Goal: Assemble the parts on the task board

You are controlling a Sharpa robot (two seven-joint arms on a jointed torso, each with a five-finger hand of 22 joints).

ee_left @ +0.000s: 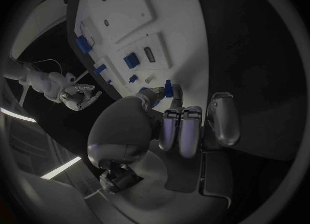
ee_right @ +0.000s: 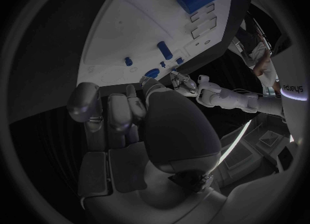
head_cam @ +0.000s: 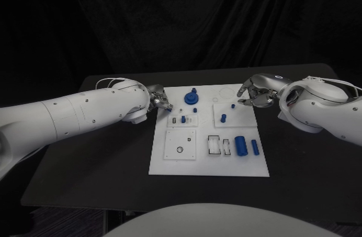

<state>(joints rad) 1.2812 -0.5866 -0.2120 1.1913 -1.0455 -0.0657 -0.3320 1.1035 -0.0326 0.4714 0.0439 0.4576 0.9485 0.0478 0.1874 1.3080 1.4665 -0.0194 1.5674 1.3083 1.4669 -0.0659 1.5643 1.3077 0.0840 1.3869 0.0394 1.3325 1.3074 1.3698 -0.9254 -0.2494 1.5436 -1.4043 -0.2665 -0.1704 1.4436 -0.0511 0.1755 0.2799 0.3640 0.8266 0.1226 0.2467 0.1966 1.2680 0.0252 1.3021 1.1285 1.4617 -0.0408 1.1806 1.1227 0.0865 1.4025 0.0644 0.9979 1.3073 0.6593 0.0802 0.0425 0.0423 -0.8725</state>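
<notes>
The white rectangular task board [head_cam: 209,166] lies in the middle of the black table [head_cam: 105,158], with small blue plastic parts spread over it: a round blue gear-like piece [head_cam: 191,98] near the far edge, a short blue peg [head_cam: 223,118] standing in the square plate right of centre, and a fat blue cylinder [head_cam: 240,145] with a thinner blue pin [head_cam: 255,147] lying beside it toward the near right. The left hand [head_cam: 159,100] hovers at the board's far left edge; in the left wrist view a small blue piece [ee_left: 168,88] sits right at its fingertips [ee_left: 175,114], seemingly pinched there, though I cannot tell for sure whether it is gripped or merely lies behind them on the board. The right hand [head_cam: 258,96] hangs over the far right edge with its fingers curled inward and nothing visible in them. The main risk, as I judge it, lies with the left hand: if that piece is held only at the tips, a small tilt on the way to its socket could jam it at the rim or let it drop and roll among the other parts. The right hand is close enough to the standing peg that a careless reach could knock it over, and both hands working the far edge could nudge the board itself.
</notes>
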